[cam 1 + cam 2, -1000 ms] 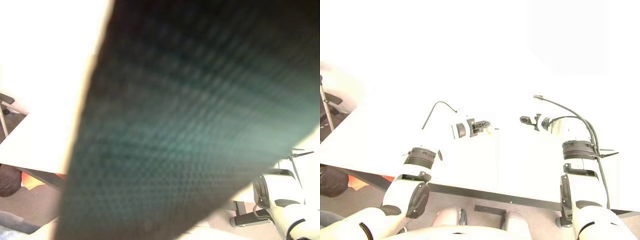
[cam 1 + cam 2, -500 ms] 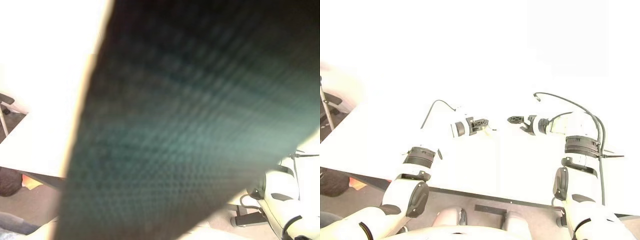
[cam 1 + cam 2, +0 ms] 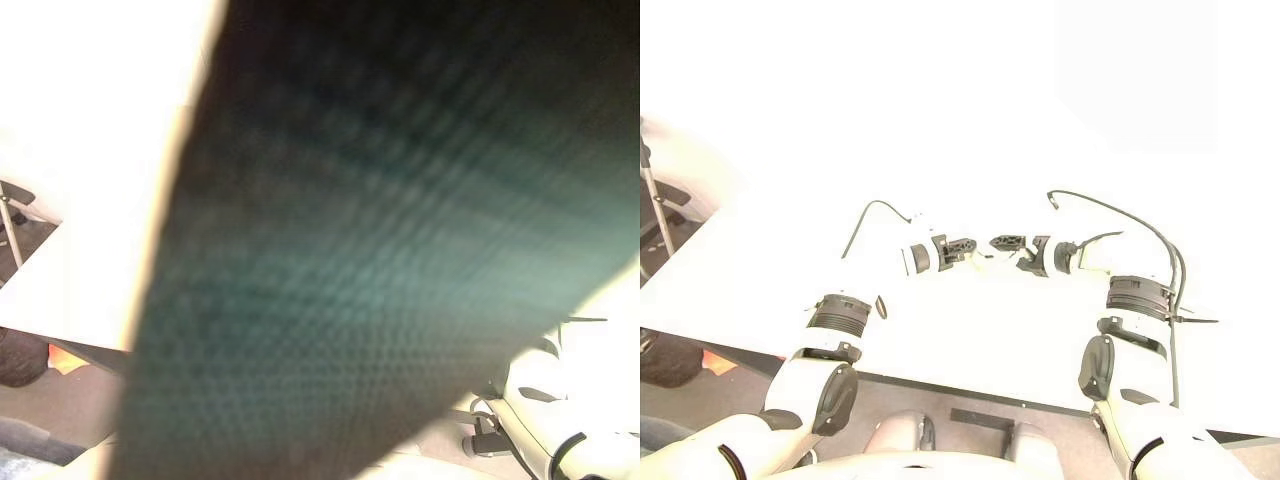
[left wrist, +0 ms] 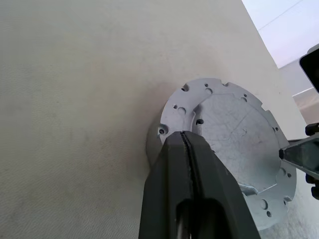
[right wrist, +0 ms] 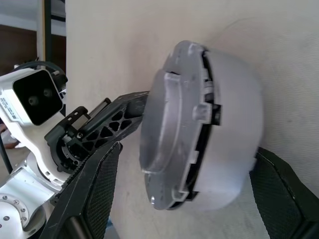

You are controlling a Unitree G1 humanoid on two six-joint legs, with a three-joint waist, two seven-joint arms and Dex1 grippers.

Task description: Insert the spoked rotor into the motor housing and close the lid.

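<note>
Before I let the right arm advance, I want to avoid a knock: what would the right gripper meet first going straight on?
Most likely the motor housing with its lid: it sits between the right gripper's open fingers, straight ahead. Depth is unclear.

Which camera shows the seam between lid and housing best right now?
Right wrist view: the lid sits edge-on against the motor housing, seam visible. Left wrist view shows the lid's flat face, touched by the shut left pincer. Eye views are washed out or blocked.
</note>
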